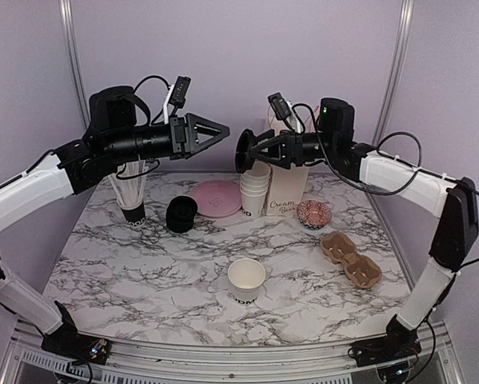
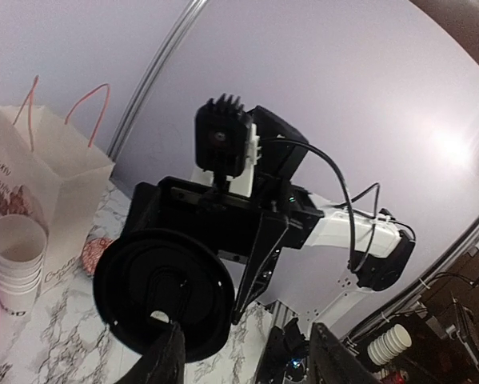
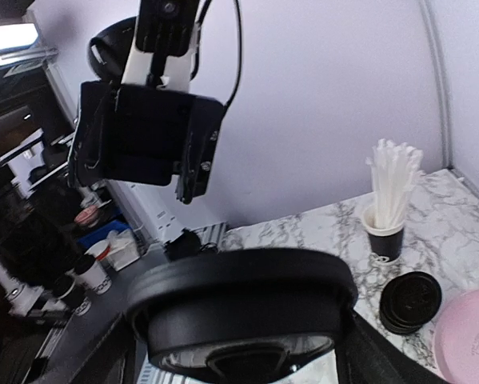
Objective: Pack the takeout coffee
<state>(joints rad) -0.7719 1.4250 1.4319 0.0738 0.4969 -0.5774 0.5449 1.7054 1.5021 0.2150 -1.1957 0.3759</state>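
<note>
From above, my right end effector grips a black lid on edge, high over the middle of the worktop. My left end effector hangs just left of the lid, empty. The coffee cup stands lidless near the middle, well below both.

In my left wrist view, my fingers stand apart with nothing between them, and the lid faces me.

In my right wrist view, the lid fills my grip. The straws stand at the worktop's far left.
</note>
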